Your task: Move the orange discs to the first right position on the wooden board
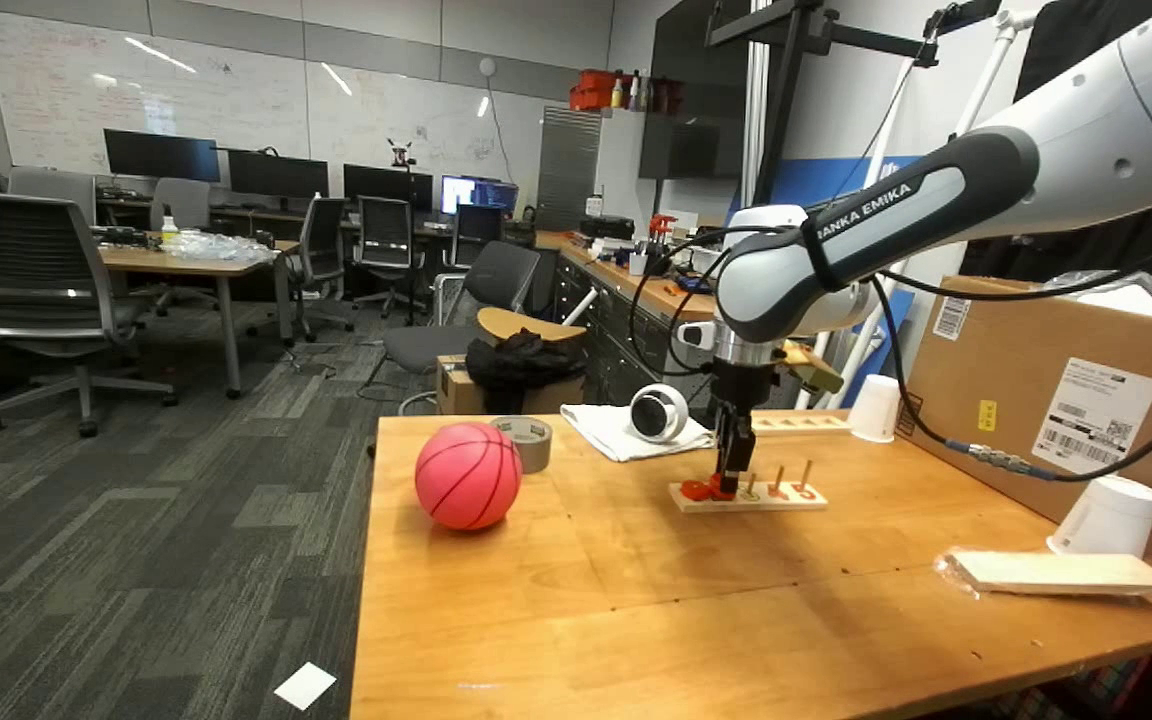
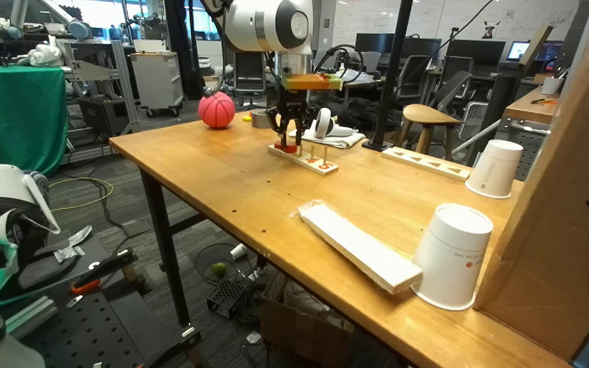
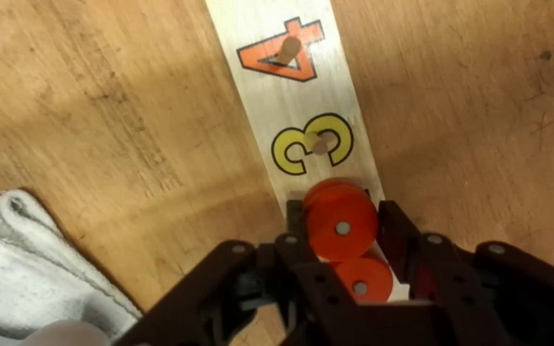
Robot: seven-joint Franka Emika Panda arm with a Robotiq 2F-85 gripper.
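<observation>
The pale wooden board [image 1: 766, 504] lies on the table with upright pegs and printed numbers. It also shows in the wrist view [image 3: 289, 103], where the 3 and 4 pegs are bare. Orange discs [image 3: 325, 242] sit stacked around a peg, whose tip shows through the top disc. Another orange disc [image 3: 375, 281] sits on the neighbouring end peg, partly hidden by the gripper. My gripper [image 3: 341, 211] points down with a finger on each side of the nearer stack, both against its edge. In both exterior views the gripper [image 1: 729, 485] [image 2: 290, 143] is low over the board.
A red ball [image 1: 468, 476] and grey tape roll [image 1: 528, 442] stand at one end. A white headset [image 1: 658, 412] rests on a white cloth [image 1: 606, 430]. A holed wooden strip [image 2: 425, 163], paper cups [image 2: 494, 168] [image 2: 453, 255], a wrapped plank [image 2: 358, 245] and a cardboard box [image 1: 1066, 390] are opposite.
</observation>
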